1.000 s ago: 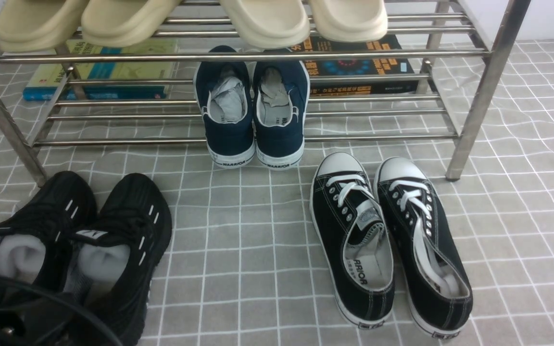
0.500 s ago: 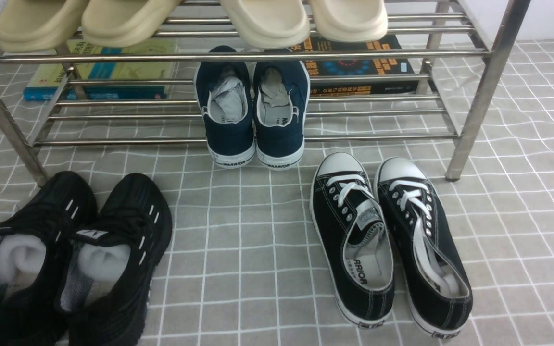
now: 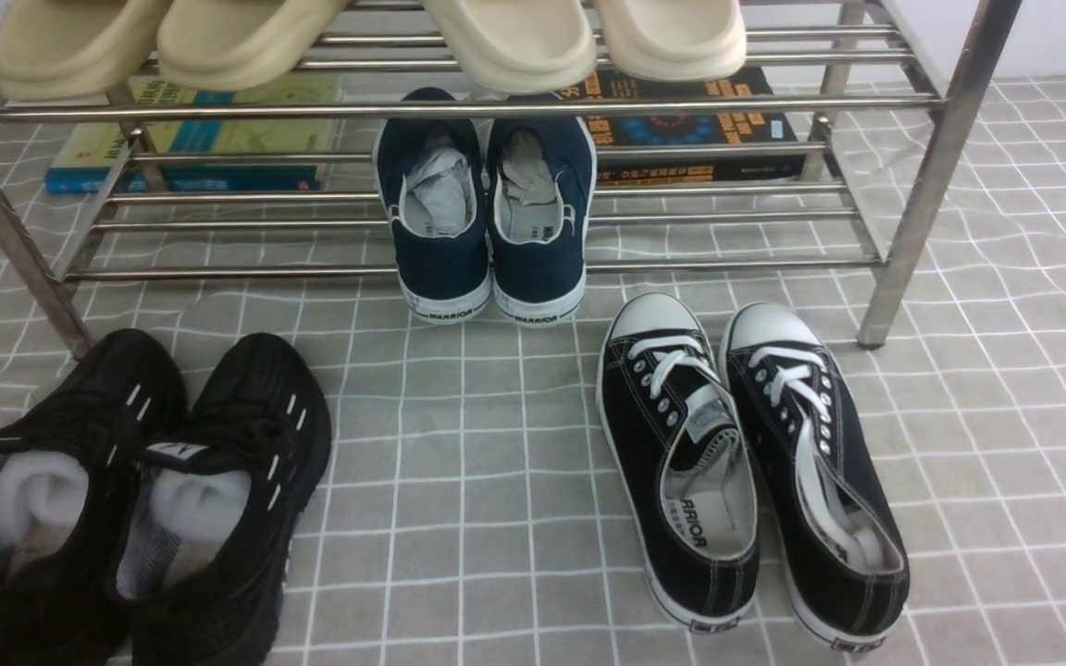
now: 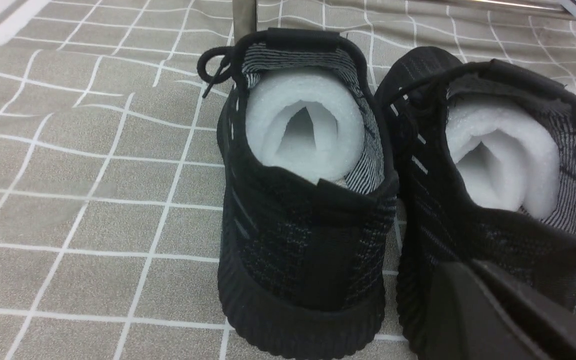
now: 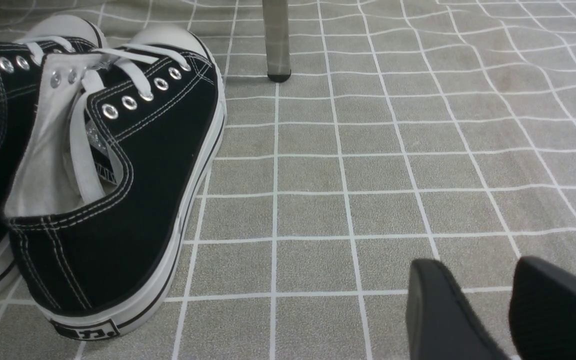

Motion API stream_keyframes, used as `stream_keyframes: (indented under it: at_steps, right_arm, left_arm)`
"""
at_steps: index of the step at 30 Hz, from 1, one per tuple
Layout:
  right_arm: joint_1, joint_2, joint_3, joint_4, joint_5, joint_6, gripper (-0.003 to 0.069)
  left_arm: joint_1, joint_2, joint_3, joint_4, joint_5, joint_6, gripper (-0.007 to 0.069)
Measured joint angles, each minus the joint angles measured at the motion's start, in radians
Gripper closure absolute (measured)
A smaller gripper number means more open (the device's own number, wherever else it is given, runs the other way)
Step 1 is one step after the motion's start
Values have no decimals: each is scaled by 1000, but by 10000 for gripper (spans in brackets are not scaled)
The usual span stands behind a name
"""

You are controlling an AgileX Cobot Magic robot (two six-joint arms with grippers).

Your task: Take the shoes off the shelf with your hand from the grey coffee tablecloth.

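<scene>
The black knit shoes (image 3: 135,490) stand side by side on the grey coffee tablecloth (image 3: 477,462) at the front left, toes toward the shelf (image 3: 459,109), white stuffing inside. In the left wrist view their heels (image 4: 308,235) face the camera. My left gripper (image 4: 478,270) shows only as one dark finger (image 4: 468,310) just behind the heel of one shoe; I cannot tell how its jaws stand. My right gripper (image 5: 488,270) hovers low over bare cloth with its fingers a little apart and empty. Neither gripper shows in the front view.
A navy "WARRIOR" pair (image 3: 482,213) rests on the shelf's lowest tier. A black canvas pair with white toe caps (image 3: 746,462) lies on the cloth at the right, next to my right gripper. Beige slippers (image 3: 366,37) and books (image 3: 191,139) fill the shelf. Shelf legs (image 3: 912,231) stand close by.
The black arm and its looping cable at the front view's lower left have drawn back out of view. The black knit shoes stay put on the cloth.
</scene>
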Motion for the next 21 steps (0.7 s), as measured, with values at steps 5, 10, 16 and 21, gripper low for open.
stream_keyframes:
  at_steps: [5,10,16,21]
  right_arm:
    - [0,0,0,0,0,0,420]
    - [0,0,0,0,0,0,420]
    - [0,0,0,0,0,0,420]
    - [0,0,0,0,0,0,420]
  left_arm:
    - [0,0,0,0,0,0,592]
    - [0,0,0,0,0,0,585]
    - [0,0,0,0,0,0,584]
    - [0,0,0,0,0,0,582]
